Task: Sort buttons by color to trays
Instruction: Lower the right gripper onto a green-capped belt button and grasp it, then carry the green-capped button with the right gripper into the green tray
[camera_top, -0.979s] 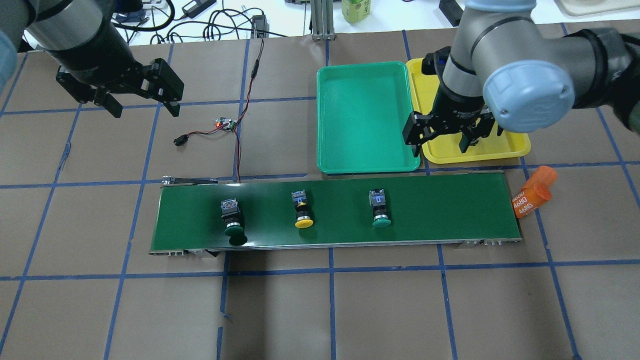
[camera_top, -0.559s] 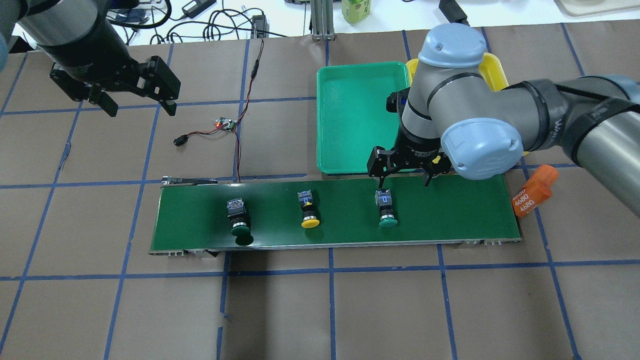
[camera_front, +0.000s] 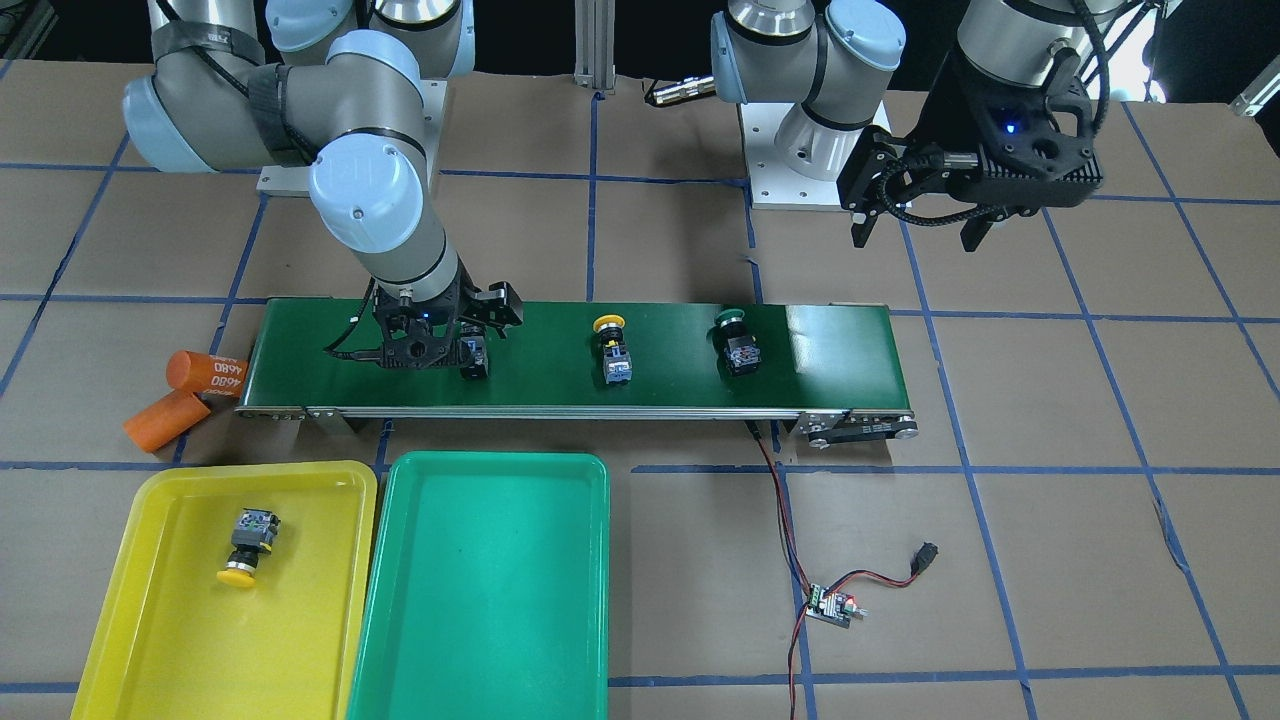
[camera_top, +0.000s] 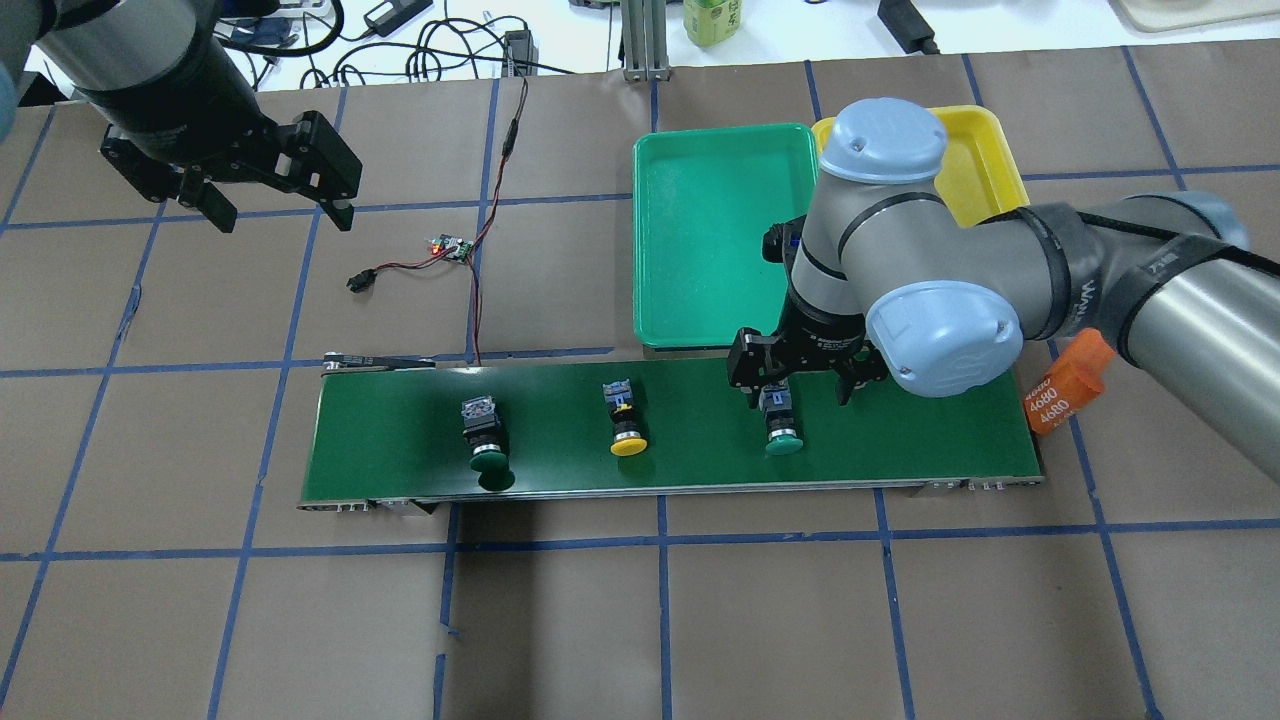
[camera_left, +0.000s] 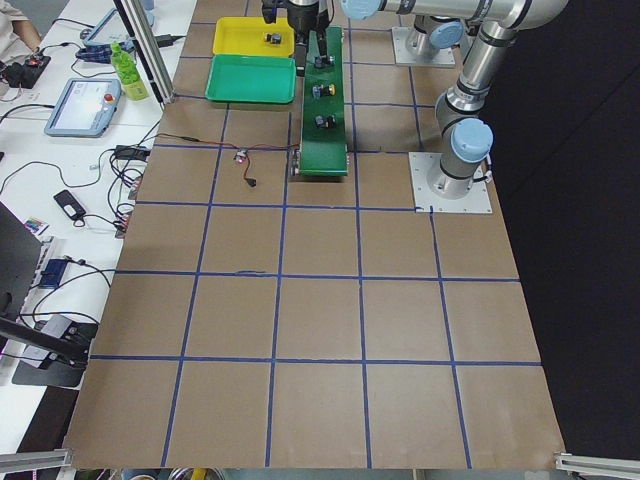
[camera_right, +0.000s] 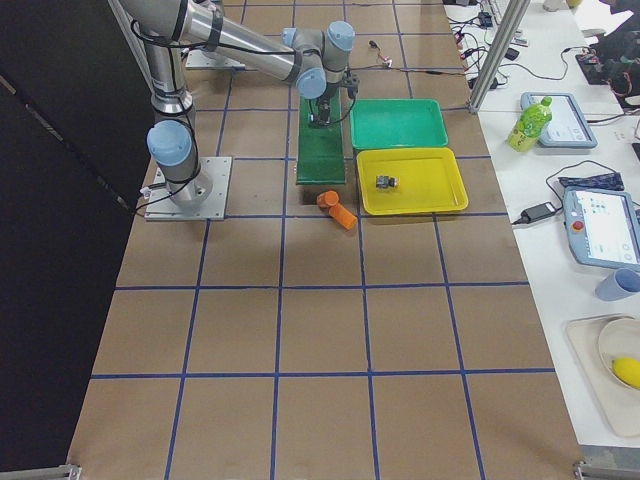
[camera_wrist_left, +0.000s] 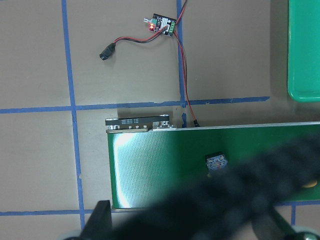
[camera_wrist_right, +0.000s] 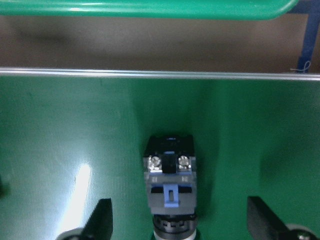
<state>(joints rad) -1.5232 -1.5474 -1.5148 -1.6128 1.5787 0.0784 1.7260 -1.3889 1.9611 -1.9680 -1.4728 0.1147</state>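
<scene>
Left jaws spread, empty, over the desk's far-left corner. On the belt (camera_top: 900, 430): green button (camera_top: 487, 440), yellow button (camera_top: 626, 425), second green button (camera_top: 780, 420) between the spread right jaws. Green tray (camera_top: 700, 230) holds none; yellow tray (camera_front: 150, 620) holds one sorted yellow button (camera_front: 248, 550). Three remain.

Yellow tray (camera_left: 232, 40): near far-left corner of tabletop (camera_left: 320, 330), one button (camera_left: 268, 38) inside
Green tray (camera_left: 250, 82): just nearer, beside it
Conveyor belt (camera_left: 325, 150): right of both, carrying yellow-capped button (camera_left: 323, 90)
</scene>
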